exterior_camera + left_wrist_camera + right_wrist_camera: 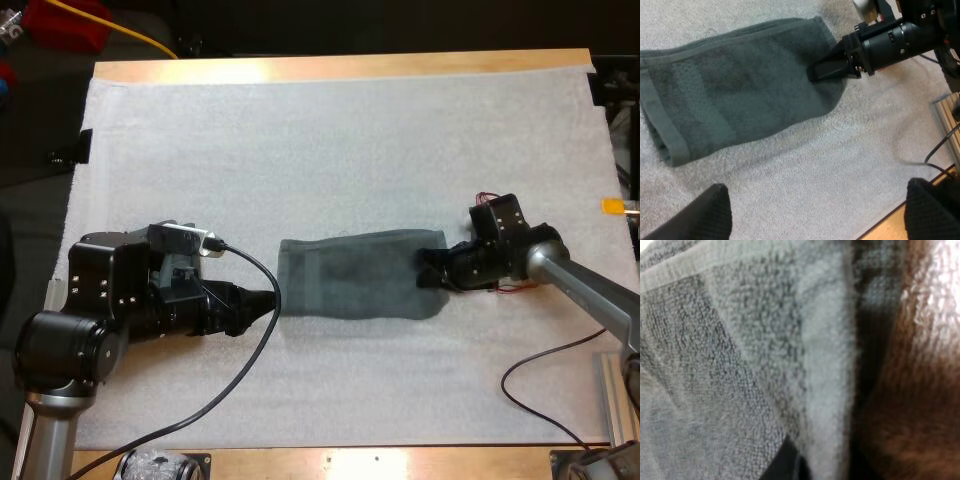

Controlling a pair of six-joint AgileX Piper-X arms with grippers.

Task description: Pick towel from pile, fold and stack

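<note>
A dark grey-green towel (350,285) lies folded into a long strip across the middle of the white mat (330,150). My left gripper (272,300) sits just off the strip's left end, open. In the left wrist view its fingers (715,212) stand wide apart over bare mat, short of the towel (740,95). My right gripper (432,268) is at the strip's right end, pinched on the towel's edge. The left wrist view shows that gripper (817,70) with its tip on the rounded far end. Towel cloth (740,365) and its hem lie very close in the right wrist view.
Open mat lies behind and in front of the towel. The wooden table edge (340,68) runs along the far side, and a metal rail (947,120) stands beyond the mat near my right arm.
</note>
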